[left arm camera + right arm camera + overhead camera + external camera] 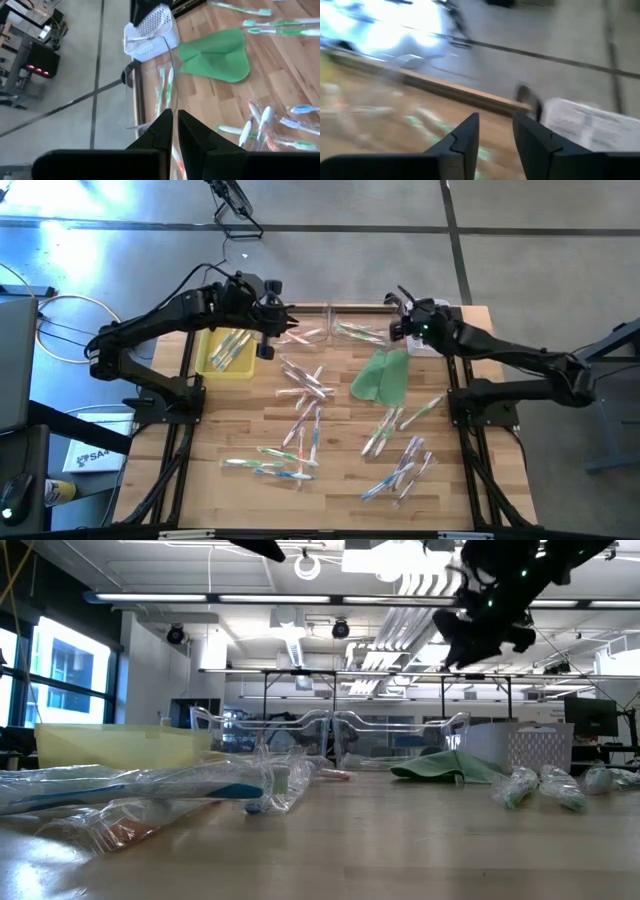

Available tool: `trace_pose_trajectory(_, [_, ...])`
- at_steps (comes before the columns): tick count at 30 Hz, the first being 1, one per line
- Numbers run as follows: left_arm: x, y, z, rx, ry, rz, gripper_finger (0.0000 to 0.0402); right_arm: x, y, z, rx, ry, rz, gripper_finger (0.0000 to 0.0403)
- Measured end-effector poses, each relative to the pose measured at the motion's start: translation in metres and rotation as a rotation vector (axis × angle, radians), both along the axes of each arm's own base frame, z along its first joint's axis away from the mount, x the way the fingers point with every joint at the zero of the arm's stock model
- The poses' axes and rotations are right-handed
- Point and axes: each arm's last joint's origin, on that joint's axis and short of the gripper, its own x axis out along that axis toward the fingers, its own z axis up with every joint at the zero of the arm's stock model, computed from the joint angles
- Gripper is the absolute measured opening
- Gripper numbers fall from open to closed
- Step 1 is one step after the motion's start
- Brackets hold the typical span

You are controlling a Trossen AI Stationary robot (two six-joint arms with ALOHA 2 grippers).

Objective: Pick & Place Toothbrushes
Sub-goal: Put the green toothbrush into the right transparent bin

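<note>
We see the right claw point(402, 308) parted and empty at the far edge of the surface point(340, 490), the left claw point(283, 318) pinched shut nearby, while most toothbrushes point(305, 385) lie scattered toward the near side, their long axes pointing every way.

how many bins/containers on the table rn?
4: a yellow plastic bin at the far left, two clear plastic bins at the far middle, a white perforated basket at the far right. None seem hidden.
</note>
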Motion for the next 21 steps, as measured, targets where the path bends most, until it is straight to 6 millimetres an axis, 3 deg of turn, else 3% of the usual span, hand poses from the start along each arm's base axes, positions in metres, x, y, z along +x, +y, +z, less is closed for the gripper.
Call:
trace_pose_trajectory(9, [-0.010, -0.003, -0.046, 0.014, -0.062, 0.001, 0.0021, 0.007, 0.036, 0.012, -0.059, 0.016, 0.275, 0.0009])
trace_pose_trajectory(21, [-0.065, -0.024, -0.104, -0.003, -0.255, -0.076, 0.0021, 0.029, 0.070, 0.020, -0.072, -0.100, 0.684, 0.0002])
